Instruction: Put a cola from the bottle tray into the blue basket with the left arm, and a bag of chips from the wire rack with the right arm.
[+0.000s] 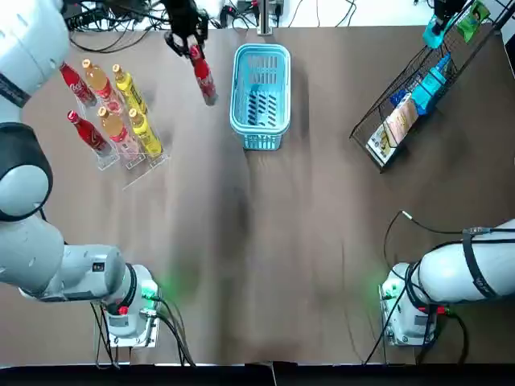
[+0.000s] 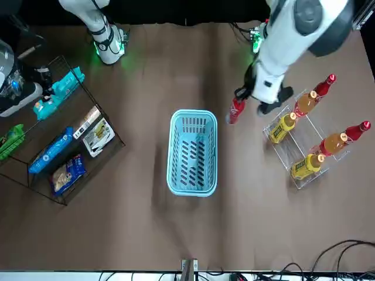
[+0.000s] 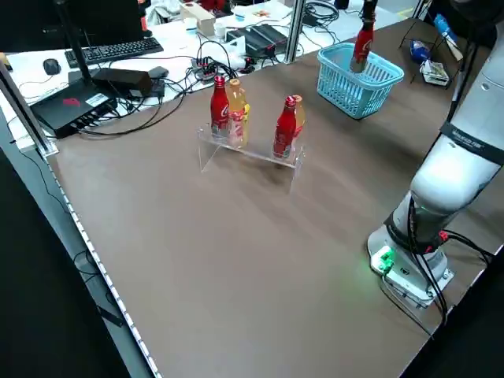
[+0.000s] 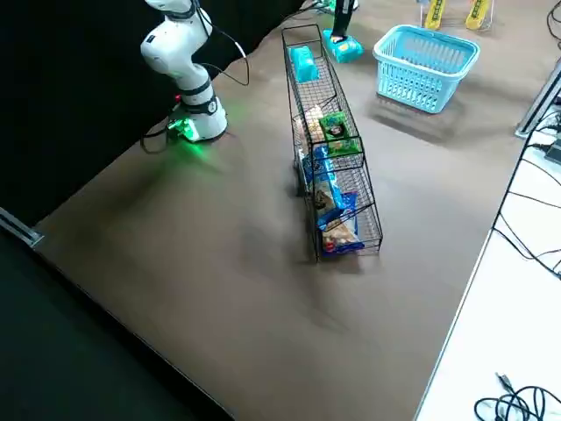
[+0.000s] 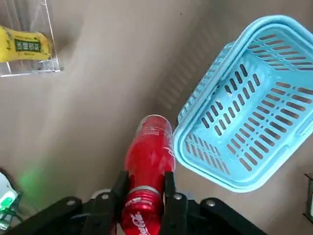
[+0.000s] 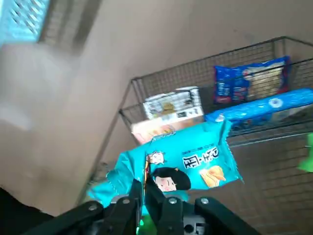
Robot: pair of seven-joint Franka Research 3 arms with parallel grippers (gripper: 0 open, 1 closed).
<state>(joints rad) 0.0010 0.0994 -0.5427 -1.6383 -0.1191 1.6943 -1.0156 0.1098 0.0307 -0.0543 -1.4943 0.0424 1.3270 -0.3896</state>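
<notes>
From overhead, the left end effector (image 1: 187, 42) hangs over the far part of the brown desk (image 1: 265, 265). It is closed on the neck of a red plastic cola bottle (image 1: 204, 80) that slants away below it. The light blue slotted plastic basket (image 1: 262, 141) lies just to its right, and the clear acrylic bottle tray (image 1: 143, 170) is to its left. The right end effector (image 1: 438, 18) is at the far right edge with a teal foil bag of chips (image 1: 434, 34) beneath it, above the far end of the black wire rack (image 1: 360, 129).

The front view adds height: the bottle is lifted off the desk and sits beside the basket's wall, not over its opening.

The left side view sets the upright bottle against the basket's mouth, so the gap is lost there.

The right side view shows the rack's full length and its packets, but the right end effector is mostly cut off.

The left wrist view shows both fingers (image 5: 169, 191) pressed against the bottle, with the basket's rim just past its base.

The right wrist view shows the fingers (image 6: 157, 196) pinched on the bag's edge, and the bag hangs clear of the rack beyond it.
</notes>
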